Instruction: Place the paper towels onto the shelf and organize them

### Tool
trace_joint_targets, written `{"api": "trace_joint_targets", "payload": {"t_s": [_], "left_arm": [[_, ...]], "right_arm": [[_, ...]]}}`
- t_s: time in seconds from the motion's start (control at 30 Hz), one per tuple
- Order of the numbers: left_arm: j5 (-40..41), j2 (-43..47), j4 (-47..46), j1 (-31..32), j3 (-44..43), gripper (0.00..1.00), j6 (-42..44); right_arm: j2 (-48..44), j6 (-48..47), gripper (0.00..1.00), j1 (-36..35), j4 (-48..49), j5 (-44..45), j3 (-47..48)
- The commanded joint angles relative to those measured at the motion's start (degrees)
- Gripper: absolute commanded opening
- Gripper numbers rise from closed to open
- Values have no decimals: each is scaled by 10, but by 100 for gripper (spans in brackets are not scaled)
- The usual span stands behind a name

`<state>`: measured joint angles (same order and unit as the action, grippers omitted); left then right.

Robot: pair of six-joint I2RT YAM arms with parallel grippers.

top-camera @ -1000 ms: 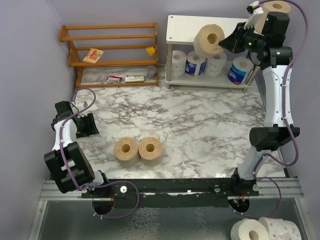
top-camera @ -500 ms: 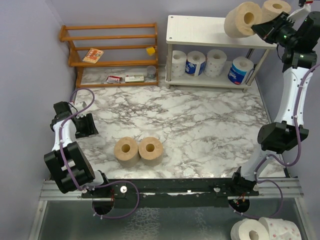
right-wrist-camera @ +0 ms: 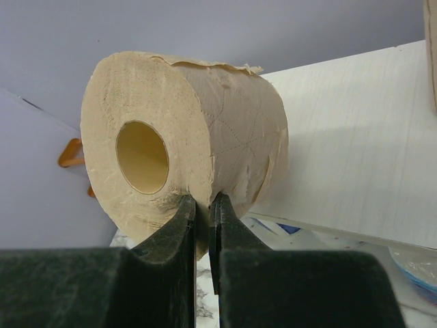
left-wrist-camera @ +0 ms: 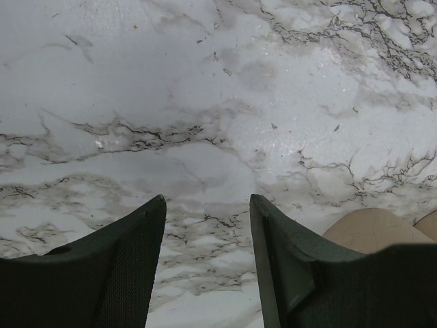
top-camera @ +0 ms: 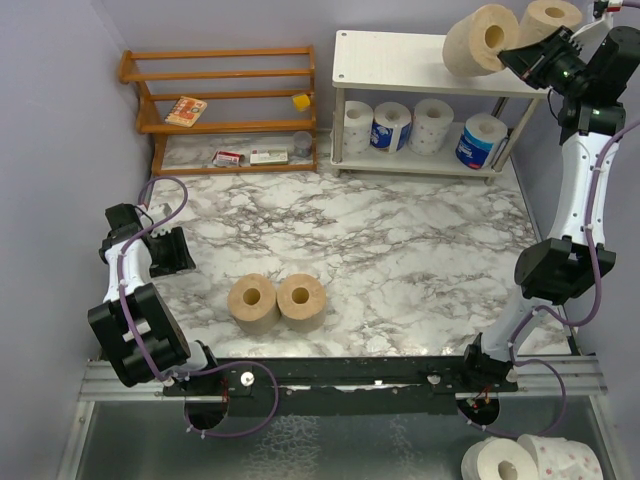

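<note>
Our right tool [right-wrist-camera: 202, 203] pinches the tan paper towel [right-wrist-camera: 205, 130] by its lower edge, up over the shelf [top-camera: 395, 55] top board. Our left tool [left-wrist-camera: 207, 205] gapes empty above the surface [left-wrist-camera: 205, 82], two loose rolls [top-camera: 252, 300] nearby.

My right arm [top-camera: 578, 190] is stretched way out toward 1 o'clock, with my right fingers [right-wrist-camera: 179, 229] pinched nearly together on a tan paper towel roll [right-wrist-camera: 205, 137]. Meanwhile my left arm [top-camera: 128, 268] sits folded at 9 o'clock, left fingers [left-wrist-camera: 133, 253] parted, aimed downward.
</note>
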<state>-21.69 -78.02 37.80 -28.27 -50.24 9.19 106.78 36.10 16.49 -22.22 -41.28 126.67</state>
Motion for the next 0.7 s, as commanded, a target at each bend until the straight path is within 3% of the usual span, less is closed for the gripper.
{"api": "trace_joint_targets", "payload": {"t_s": [0.0, 0.47, 0.67], "left_arm": [[-20, 1, -1, -5, -13, 55, 9], [-22, -9, 0, -6, -14, 55, 8], [-22, -8, 0, -6, -14, 55, 9]], "right_arm": [[-2, -25, 1, 0, 28, 49, 10], [-5, -55, 1, 1, 7, 123, 8], [-5, -70, 8, 1, 1, 127, 6]]}}
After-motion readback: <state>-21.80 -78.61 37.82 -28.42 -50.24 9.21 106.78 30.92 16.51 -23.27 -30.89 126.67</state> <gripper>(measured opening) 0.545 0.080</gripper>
